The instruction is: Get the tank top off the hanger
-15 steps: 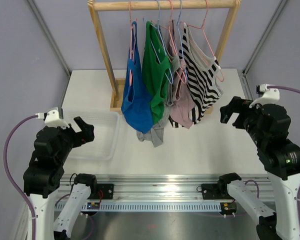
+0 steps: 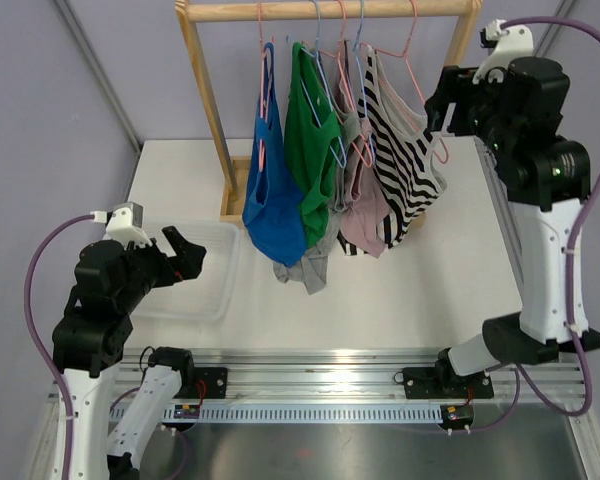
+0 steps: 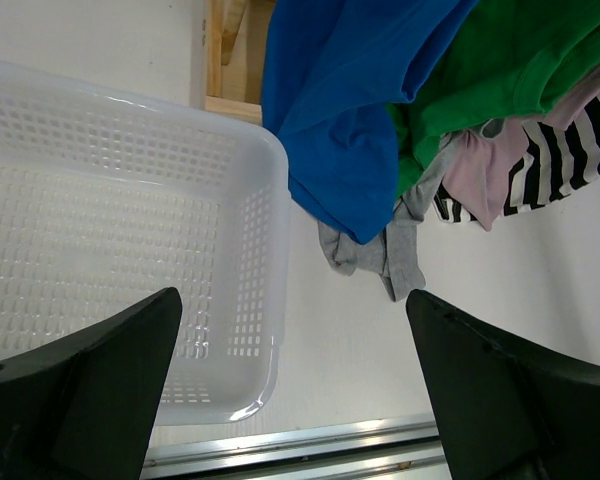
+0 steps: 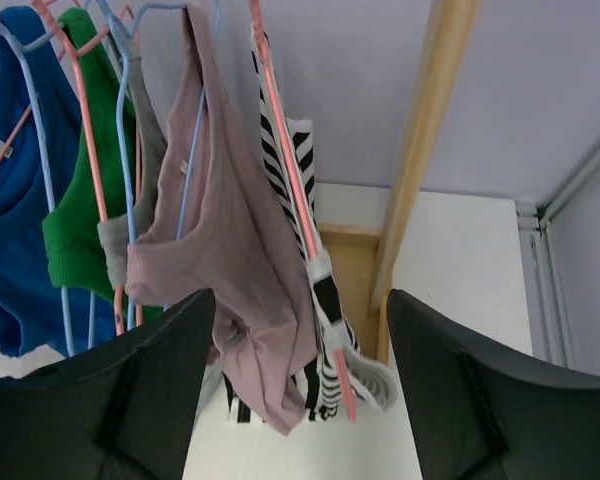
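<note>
Cloth on wire: light, limp and quick to snag

The striped tank top (image 2: 405, 160) hangs at the right end of the wooden rack (image 2: 330, 10) on a thin pink wire hanger (image 2: 412, 55). It is the last in a crowded row, next to a pale pink top (image 4: 230, 250), then a grey top (image 2: 310, 270), a green top (image 2: 315, 140) and a blue top (image 2: 275, 200). The task does not say which garment is meant. I take it to be the striped one, only because the right gripper (image 2: 440, 108) is raised just beside it. That gripper's jaws are spread wide with nothing between them. The left gripper (image 2: 183, 252) is equally wide and empty, high over the white perforated plastic basket (image 2: 215, 270) on the worktop (image 2: 430, 290), well apart from the rack.

The top looks like thin, stretchy knit. It should weigh almost nothing, fold wherever it is pinched and keep no shape of its own. It is unlikely to slip from a firm pinch, but it will stretch before it lets go.

The narrow straps lie along the hanger's sloping arms, which end in an upturned curl, so the cloth probably has to be lifted up and outward over the curl. A straight downward tug would likely catch.

The best hold is probably a bunch of fabric at the outer strap, or just under the armhole. The hanger is slim, smooth and springy and only hooked on the rail, so it may swing or come along with the top. The pale pink top presses against the striped one, so a deep bite could take both.
</note>
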